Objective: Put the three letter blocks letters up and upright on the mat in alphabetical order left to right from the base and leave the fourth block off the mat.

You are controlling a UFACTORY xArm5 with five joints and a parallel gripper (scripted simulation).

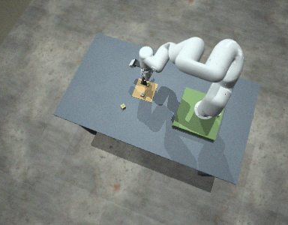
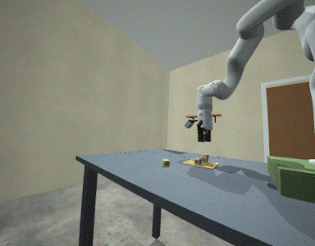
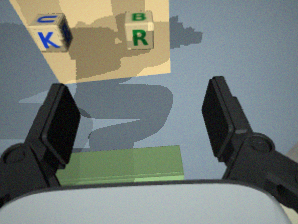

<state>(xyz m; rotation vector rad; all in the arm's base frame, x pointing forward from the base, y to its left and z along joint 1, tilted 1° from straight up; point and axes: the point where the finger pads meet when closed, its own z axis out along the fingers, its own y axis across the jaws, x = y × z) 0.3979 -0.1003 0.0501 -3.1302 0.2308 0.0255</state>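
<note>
Seen from the top, the claw (image 1: 144,82) (image 2: 204,139) (image 3: 139,96) hangs over the mat (image 1: 150,96) (image 2: 212,165) (image 3: 102,10), with the green-lettered block (image 1: 148,83) (image 2: 204,159) (image 3: 139,38) close beside it and the blue-lettered block (image 1: 142,94) (image 2: 197,161) (image 3: 48,40) a little farther off. The loose block (image 1: 123,106) (image 2: 166,163) lies off the mat, well apart from the claw.

Exterior: I note air beneath the fingertips; both lettered blocks sit on the mat below. I cannot separate a fourth block with confidence.

Wrist: the claw is wide open, holding and touching nothing. Ahead of it I read K/U and R/B. Two blocks appear placed; I judge the row unfinished, its order unconfirmed.
</note>
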